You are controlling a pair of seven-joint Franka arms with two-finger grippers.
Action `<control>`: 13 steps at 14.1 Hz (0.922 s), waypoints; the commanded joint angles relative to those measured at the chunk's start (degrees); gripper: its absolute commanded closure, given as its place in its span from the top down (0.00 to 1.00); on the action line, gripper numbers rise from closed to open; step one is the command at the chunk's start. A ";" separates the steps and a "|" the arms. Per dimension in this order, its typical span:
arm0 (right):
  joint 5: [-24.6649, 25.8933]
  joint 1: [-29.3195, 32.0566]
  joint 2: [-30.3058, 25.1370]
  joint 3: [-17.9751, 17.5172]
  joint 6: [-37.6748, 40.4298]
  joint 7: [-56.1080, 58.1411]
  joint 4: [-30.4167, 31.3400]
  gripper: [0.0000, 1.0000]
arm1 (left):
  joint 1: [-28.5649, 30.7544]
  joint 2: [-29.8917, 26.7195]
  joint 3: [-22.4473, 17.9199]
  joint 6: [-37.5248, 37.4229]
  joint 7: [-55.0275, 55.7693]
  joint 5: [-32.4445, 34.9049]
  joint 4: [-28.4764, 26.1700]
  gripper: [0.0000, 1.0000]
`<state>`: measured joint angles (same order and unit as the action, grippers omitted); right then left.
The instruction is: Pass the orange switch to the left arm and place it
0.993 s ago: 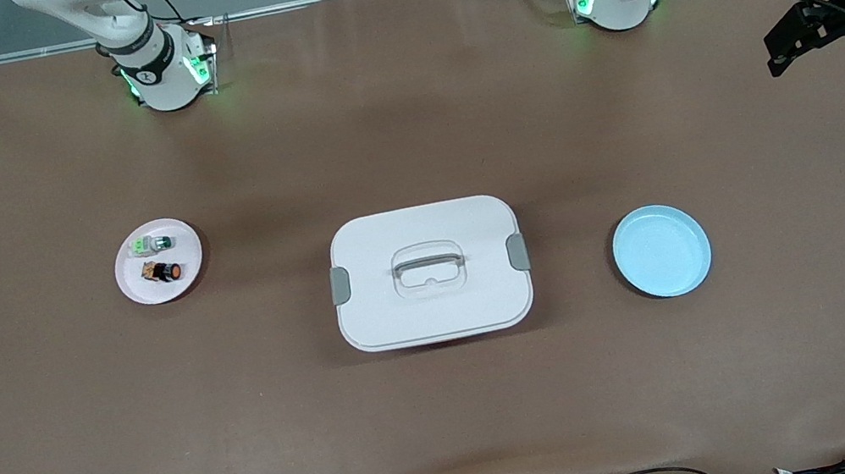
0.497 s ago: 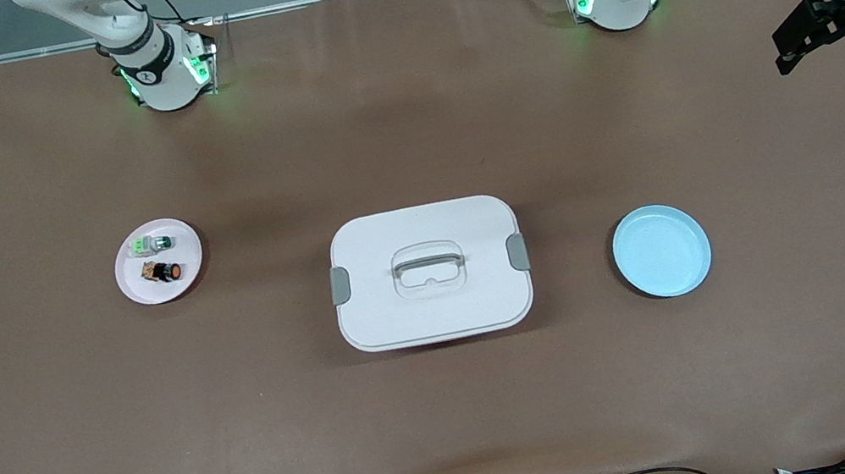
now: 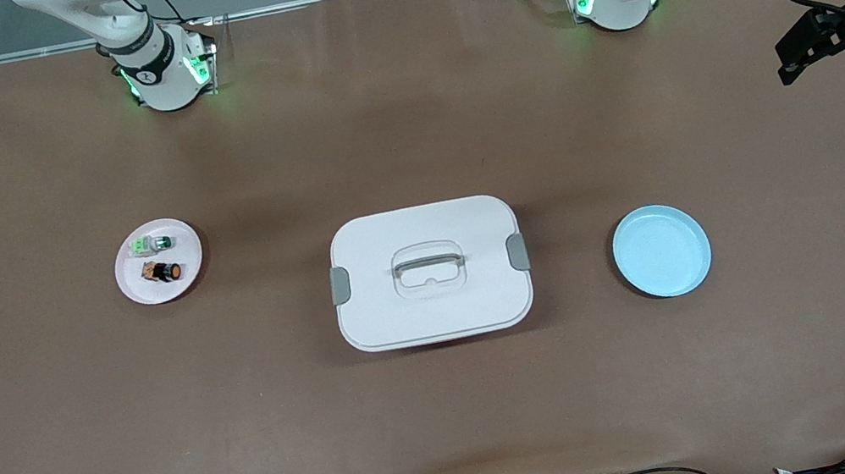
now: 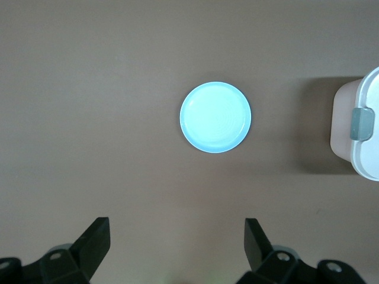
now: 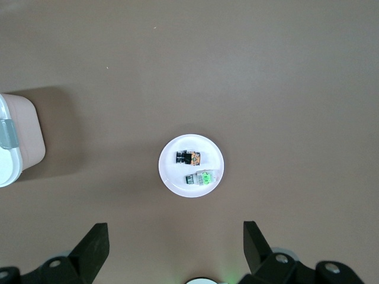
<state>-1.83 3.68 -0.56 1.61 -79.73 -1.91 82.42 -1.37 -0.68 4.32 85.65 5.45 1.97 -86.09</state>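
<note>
The orange switch (image 3: 162, 272) (image 5: 189, 157) lies on its side on a small white plate (image 3: 187, 255) (image 5: 171, 173) toward the right arm's end of the table. The white box (image 3: 428, 272) with grey clips stands mid-table. My right gripper (image 5: 176, 239) hangs high over the table beside that plate, open and empty. My left gripper (image 4: 177, 236) hangs high over the left arm's end, near the blue plate (image 3: 661, 250) (image 4: 215, 117), also open and empty.
A green-and-white switch (image 3: 151, 245) (image 5: 201, 177) shares the white plate, farther from the front camera than the orange one. The box's edge (image 4: 362, 127) (image 5: 10, 142) shows in both wrist views. The blue plate holds nothing. Brown mat covers the table.
Both hands have barely moved. Nothing on the table has moved.
</note>
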 commanded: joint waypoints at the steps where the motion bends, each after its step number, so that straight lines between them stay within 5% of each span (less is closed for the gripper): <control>1: -0.99 0.45 -0.05 -0.29 -0.16 -0.90 0.29 1.00 | 0.05 0.50 -0.02 -0.66 -1.40 0.92 1.54 1.00; 10: -5.29 2.30 6.71 -0.20 -1.56 -0.64 1.16 1.00 | 2.07 1.12 -0.10 -0.66 -1.93 1.10 1.54 1.00; 13: -5.21 2.30 5.49 -0.20 -7.51 -0.90 10.00 1.00 | 1.98 1.73 -0.02 -0.05 -1.93 0.93 1.63 1.00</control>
<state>-6.05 5.26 6.88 1.78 -83.24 -2.11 85.83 0.75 0.41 4.18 85.68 4.51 2.17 -85.62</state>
